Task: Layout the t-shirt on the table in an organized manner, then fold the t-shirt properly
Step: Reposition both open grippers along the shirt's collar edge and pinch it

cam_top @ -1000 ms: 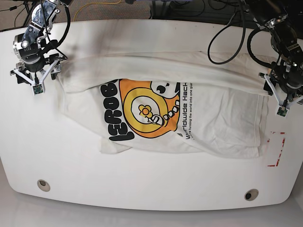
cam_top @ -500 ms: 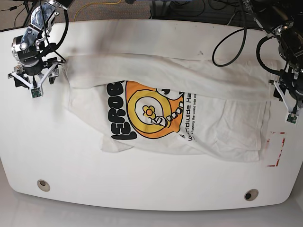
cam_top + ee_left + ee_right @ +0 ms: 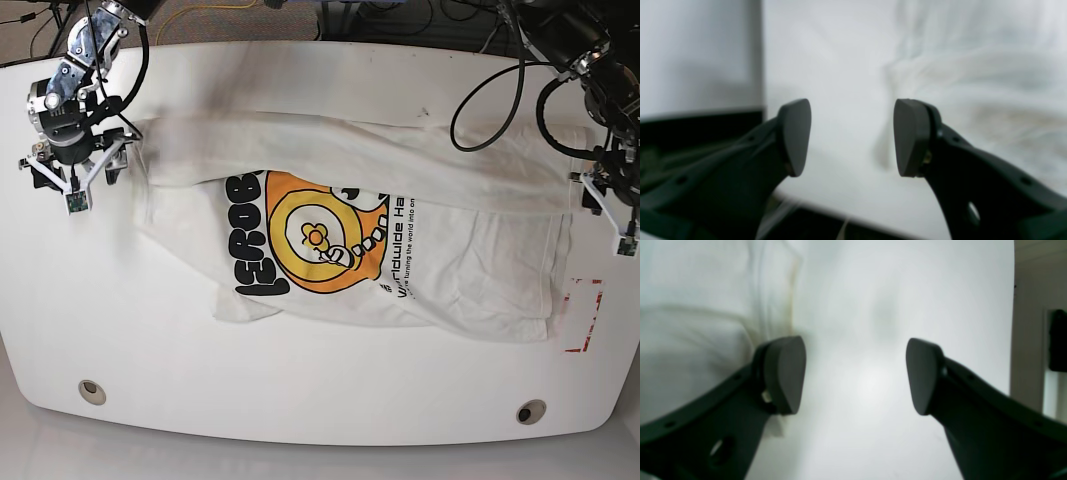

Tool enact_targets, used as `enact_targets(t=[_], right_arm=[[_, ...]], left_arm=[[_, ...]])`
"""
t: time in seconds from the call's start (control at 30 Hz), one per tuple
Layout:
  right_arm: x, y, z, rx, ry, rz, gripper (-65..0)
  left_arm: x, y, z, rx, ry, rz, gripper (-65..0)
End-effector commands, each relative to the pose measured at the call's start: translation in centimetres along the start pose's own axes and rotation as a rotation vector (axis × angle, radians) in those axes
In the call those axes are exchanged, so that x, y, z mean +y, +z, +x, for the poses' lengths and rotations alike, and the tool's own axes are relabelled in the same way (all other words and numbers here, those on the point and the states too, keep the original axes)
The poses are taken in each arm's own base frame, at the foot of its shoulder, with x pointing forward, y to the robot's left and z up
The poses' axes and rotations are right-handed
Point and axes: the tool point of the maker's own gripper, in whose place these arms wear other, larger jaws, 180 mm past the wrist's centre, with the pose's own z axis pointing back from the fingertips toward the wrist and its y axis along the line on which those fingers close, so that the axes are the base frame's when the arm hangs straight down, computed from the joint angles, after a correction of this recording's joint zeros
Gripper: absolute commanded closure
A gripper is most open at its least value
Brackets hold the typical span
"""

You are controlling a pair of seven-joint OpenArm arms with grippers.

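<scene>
Left gripper [image 3: 612, 218] and right gripper [image 3: 70, 182] — both with jaws apart, nothing held — flank the t-shirt [image 3: 350, 240]. It lies between them on the table [image 3: 300, 400], long axis running arm to arm, each equally near.

one t-shirt [image 3: 400, 260] lies on one table [image 3: 300, 400], and the shirt carries one round orange-and-yellow graphic [image 3: 315, 238] and two lines of bold black lettering [image 3: 250, 245]. the tabletop has two round grommet holes, one near the front left [image 3: 92, 391] and one near the front right [image 3: 531, 411], plus one red tape rectangle [image 3: 585, 315]. two arms reach over it, so there are two grippers, the left gripper [image 3: 610, 215] and the right gripper [image 3: 72, 170], each with two dark fingers [image 3: 795, 136] as the wrist views show.
</scene>
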Motion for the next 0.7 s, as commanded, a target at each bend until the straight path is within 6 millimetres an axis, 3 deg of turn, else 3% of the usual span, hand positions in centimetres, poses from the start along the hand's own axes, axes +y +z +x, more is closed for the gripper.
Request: enact_targets(t=[0.0,0.17,0.27,0.37,0.67], right_arm=[[0.4,0.2,2.2,-0.073,-0.015,0.005,-44.5],[2.1,-0.2,3.8,-0.109,-0.053,0.036,-44.5],[2.8,-0.2,3.8,-0.109,-0.063,0.049,-44.5],[2.9,-0.3,3.2,-0.094,-0.064,0.055,-44.5],[4.3,0.0,-0.4,-0.016,-0.068,0.088,-44.5]], left_arm=[[-1.8,0.0,0.8,-0.077,-0.025,-0.037,-36.5],[-5.5,-0.3,0.5,-0.145,-0.034,-0.121,-31.0],[-6.8,-0.4,-0.1,-0.153,-0.045,-0.153,-26.7],[-7.8,-0.4,-0.6,-0.155,-0.066,-0.179,-26.8],[-7.7,-0.2,-1.8,-0.157,-0.057,-0.178,-27.1]])
